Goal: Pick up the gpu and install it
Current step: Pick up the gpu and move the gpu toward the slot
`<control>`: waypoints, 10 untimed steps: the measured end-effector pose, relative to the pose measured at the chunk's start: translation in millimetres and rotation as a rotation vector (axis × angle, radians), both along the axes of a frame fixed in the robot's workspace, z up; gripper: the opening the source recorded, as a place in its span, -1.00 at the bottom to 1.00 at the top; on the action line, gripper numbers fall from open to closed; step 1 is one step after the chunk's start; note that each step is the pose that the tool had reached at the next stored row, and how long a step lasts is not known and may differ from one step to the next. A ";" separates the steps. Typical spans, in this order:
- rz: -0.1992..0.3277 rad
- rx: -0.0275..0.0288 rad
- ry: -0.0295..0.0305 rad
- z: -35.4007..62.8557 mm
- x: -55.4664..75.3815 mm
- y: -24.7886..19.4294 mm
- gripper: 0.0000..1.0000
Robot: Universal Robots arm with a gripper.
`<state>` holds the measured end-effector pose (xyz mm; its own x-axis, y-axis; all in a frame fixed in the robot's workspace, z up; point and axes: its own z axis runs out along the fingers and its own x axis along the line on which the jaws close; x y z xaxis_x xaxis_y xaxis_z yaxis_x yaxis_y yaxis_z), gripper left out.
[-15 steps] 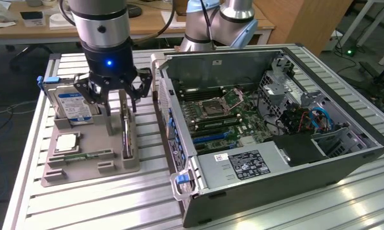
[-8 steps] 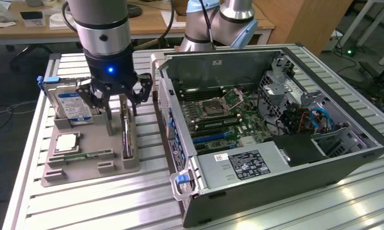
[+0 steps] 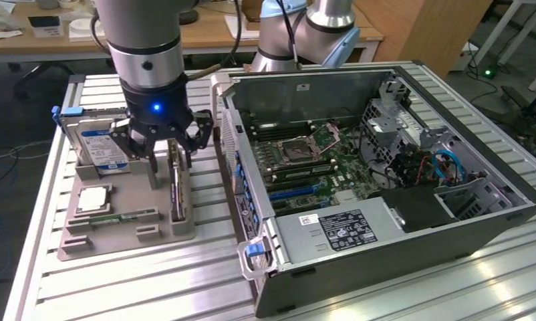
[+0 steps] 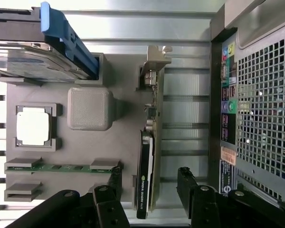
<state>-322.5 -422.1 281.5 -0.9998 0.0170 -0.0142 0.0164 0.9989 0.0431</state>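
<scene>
Beneath the hand (image 3: 166,152) lies the slatted bench (image 3: 116,281), and well off to the hand's side sits the open computer case (image 3: 402,257), with no card standing on its motherboard (image 3: 313,167). Directly under the hand is the grey holder tray (image 3: 116,234). A hard drive (image 3: 99,147) is racked just beside the fingers. The gpu (image 4: 146,161) stands on edge in its tray slot, between the hand's spread fingers (image 4: 190,190), which straddle it without clamping. Farther from the hand rest a processor chip (image 4: 33,127) and a memory stick (image 4: 61,167). By my reading, nothing is done yet: gripping, lifting and installing all remain.
</scene>
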 end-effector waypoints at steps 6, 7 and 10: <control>0.001 -0.0001 0.0001 -10.9 0.2 2.4 0.18; 0.003 0.0000 0.0000 -12.7 0.3 2.7 0.18; 0.009 0.0000 0.0006 -18.3 0.3 2.9 0.18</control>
